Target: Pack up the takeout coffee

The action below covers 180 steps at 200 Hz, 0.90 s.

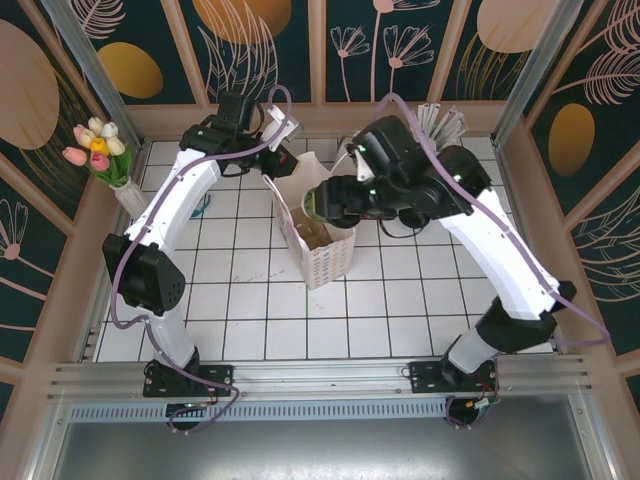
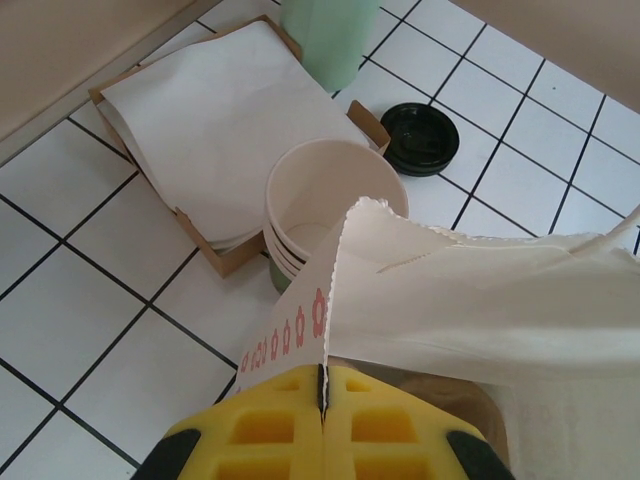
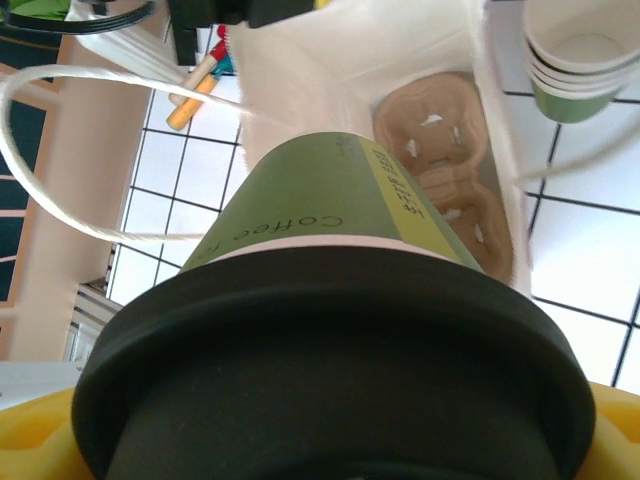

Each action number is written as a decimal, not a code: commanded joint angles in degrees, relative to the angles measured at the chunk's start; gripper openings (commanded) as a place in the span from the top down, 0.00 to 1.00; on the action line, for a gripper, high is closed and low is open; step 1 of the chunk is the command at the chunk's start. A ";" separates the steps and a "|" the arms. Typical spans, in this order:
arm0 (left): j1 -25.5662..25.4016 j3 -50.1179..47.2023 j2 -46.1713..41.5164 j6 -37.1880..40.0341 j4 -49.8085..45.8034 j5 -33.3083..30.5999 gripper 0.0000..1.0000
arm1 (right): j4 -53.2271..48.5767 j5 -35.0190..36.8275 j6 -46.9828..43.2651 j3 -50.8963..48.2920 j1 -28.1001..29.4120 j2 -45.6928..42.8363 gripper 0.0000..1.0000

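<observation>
**Coffee held over the bag's mouth, one rim pinched**

The white paper bag [image 1: 322,255] stands upright and open on the tiled table [image 1: 250,320], out in front of both arm bases. At its bottom lies a brown moulded cup carrier [image 3: 450,170].

Right above the bag's open mouth hangs the right gripper [image 1: 335,200]. Its jaws are spread wide around the takeout coffee [image 3: 330,230], with a yellow finger [image 3: 25,440] on either side near the black lid. The green cup is tilted, its base pointing down into the bag towards the carrier. It has not touched the carrier; from above its body sits at the level of the bag's rim.

At the bag's far-left rim, the left gripper [image 2: 322,400] is fully closed. The bag's paper edge, with its red printed border, is pinched between the two yellow fingers.

Just behind the bag stands a stack of empty paper cups [image 2: 335,200]; whether it touches the bag cannot be told. Past that stack, further from the bag, a loose black lid [image 2: 420,135] lies flat on the tiles. Beside it is a shallow cardboard tray [image 2: 222,258] of white paper sheets. A mint-green pot [image 2: 330,35] stands at the tray's far corner.

Well to the bag's left, a vase of tulips [image 1: 98,148] stands by the wall.
</observation>
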 commanded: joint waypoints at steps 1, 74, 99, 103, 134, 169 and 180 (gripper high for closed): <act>-0.49 0.25 -0.58 -1.71 1.25 1.82 1.00 | -0.29 3.39 -0.95 4.83 1.89 3.34 0.39; -0.67 -1.59 -2.12 -0.83 1.71 2.94 1.00 | -0.39 10.08 0.13 1.99 1.98 8.67 0.39; -0.67 -1.78 -2.09 -1.40 1.80 3.37 1.00 | -0.39 8.95 -0.99 1.73 2.41 11.29 0.40; -0.63 -1.99 -2.23 -1.37 1.93 3.40 1.00 | -0.38 9.25 -1.02 1.73 2.35 11.54 0.39; -0.67 -3.30 -2.74 -0.87 2.38 3.22 1.00 | -0.36 10.43 -1.12 0.63 1.82 12.14 0.39; -0.68 -3.66 -2.79 -0.47 2.51 2.95 1.00 | -0.32 10.15 -1.20 -1.67 1.82 12.85 0.40; -0.67 -3.67 -2.79 -0.25 2.53 2.94 1.00 | -0.29 10.21 -1.29 -2.08 1.74 13.01 0.40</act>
